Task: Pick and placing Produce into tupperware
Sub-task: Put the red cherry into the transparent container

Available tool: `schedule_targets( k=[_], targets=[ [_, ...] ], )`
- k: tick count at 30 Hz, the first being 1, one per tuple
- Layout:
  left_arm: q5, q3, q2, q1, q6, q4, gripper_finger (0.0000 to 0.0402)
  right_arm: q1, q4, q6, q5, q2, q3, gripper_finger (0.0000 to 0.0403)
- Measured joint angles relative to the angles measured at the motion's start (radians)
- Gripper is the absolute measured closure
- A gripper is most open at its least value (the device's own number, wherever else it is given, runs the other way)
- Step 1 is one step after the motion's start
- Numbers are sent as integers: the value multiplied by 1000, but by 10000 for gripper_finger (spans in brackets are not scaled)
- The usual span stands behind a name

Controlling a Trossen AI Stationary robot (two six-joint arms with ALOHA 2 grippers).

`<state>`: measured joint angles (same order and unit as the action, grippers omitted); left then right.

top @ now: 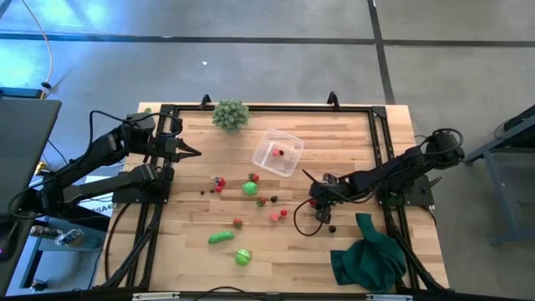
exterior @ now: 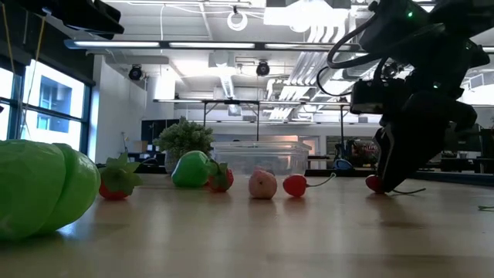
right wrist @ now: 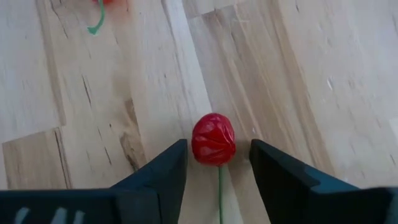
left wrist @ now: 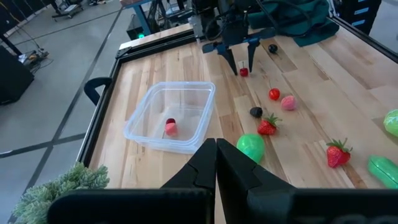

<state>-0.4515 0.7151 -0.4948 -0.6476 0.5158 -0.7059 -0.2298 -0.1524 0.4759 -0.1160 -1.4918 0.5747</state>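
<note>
While my right gripper (right wrist: 214, 165) hangs low over the wooden table (top: 334, 134), its two fingers stand apart on either side of a small red cherry (right wrist: 213, 138), and I cannot tell whether they touch it yet. That cherry lies on the boards with its thin green stem running back between the fingers, so its long axis follows the gripper's own line.

My left gripper (top: 194, 153) waits at the table's far left edge, its fingers pressed together with nothing between them.

I count one tupperware (top: 278, 153), clear and square, sitting toward the back of the table between the two arms, well apart from the right gripper. Two small red pieces (left wrist: 170, 126) rest inside it.

Loose produce is scattered in front of the container. From above I count three bright green pieces: a round one (top: 250, 188) near the middle, an oblong one (top: 221, 238) lying roughly left to right, and another round one (top: 242, 257) close to the front edge. Around them lie several tiny red and dark berries; I cannot count them exactly.

One spiky pale-green ball (top: 230, 114) sits at the back edge, and one dark green cloth (top: 368, 259) is bunched at the front right corner.
</note>
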Motion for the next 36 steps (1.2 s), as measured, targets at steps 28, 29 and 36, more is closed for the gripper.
schedule_targets(
  k=[28,29,36],
  targets=[
    [0,0,0,0,0,0,399,0,16,23,13,0,0,298],
    [0,0,0,0,0,0,399,0,16,23,12,0,0,298],
    [0,0,0,0,0,0,399,0,15,44,15,0,0,327]
  ],
)
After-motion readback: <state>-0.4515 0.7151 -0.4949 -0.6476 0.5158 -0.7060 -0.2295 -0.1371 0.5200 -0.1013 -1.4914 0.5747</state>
